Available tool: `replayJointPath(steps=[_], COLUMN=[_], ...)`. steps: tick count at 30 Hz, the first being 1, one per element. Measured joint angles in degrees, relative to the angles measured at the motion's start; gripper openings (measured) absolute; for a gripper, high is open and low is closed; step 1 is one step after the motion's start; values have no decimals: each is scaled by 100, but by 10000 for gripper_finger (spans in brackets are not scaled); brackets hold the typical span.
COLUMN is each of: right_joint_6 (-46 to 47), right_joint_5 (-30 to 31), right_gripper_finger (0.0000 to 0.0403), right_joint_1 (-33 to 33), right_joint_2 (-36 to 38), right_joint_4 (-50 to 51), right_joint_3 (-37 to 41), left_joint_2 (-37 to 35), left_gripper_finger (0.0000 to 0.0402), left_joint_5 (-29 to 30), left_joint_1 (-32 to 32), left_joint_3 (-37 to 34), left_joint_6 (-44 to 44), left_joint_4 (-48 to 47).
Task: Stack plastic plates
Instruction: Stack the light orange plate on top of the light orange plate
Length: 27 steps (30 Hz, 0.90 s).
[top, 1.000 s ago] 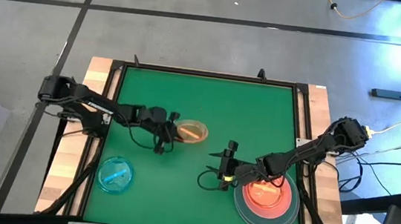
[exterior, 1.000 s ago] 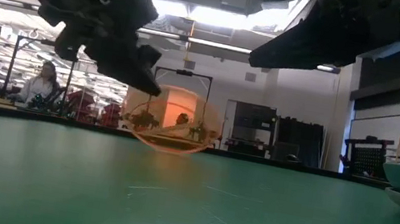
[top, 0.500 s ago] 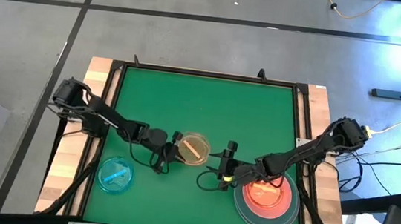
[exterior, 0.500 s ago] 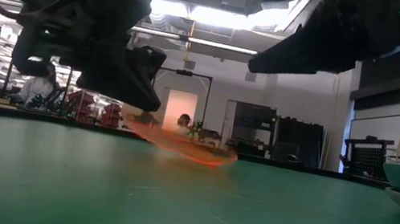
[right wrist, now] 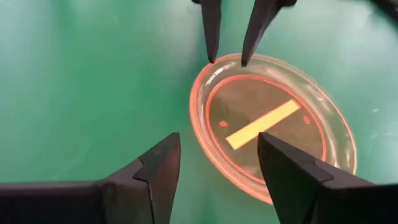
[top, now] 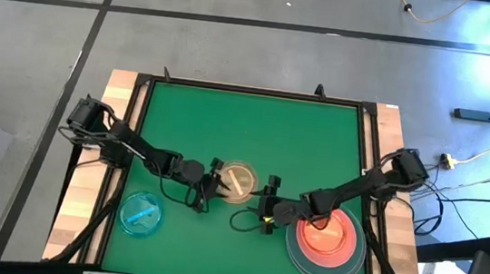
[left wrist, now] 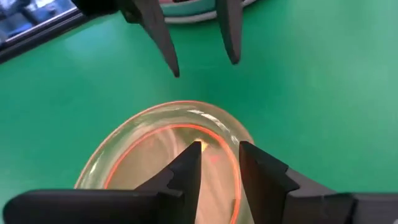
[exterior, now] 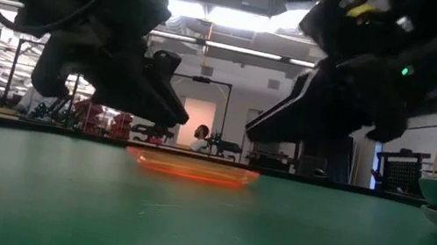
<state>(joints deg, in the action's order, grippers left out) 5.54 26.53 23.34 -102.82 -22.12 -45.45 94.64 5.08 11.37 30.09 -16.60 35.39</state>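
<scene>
I see no legible writing. Small orange-tinted clear plate flat on tabletop; left claw above it, apart; right claw apart nearby.

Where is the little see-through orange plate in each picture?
High view: small orange plate mid-mat, between both grippers.
Low view: lying flat on the mat, centre.
Left wrist view: just beyond that arm's fingers.
Right wrist view: centre-right.
Shared landmark: the green mat.

translucent orange plate with yellow stripe on green table.
</scene>
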Motion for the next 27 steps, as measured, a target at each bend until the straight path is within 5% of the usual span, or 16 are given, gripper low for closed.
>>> replayJointPath(steps=[11,27], right_joint_6=[-295,-454], right_joint_5=[-562,-375], right_gripper_finger=[204,104], right_joint_1=[-201,-309], right_joint_2=[-625,-880], right_joint_4=[-534,-499], right_joint_3=[-55,-83], left_joint_2=[-224,-221], left_gripper_finger=[101,101], left_joint_5=[987,990], left_joint_1=[245,206], left_joint_3=[7,0], left_joint_6=[-50,-37], left_joint_4=[-432,-537])
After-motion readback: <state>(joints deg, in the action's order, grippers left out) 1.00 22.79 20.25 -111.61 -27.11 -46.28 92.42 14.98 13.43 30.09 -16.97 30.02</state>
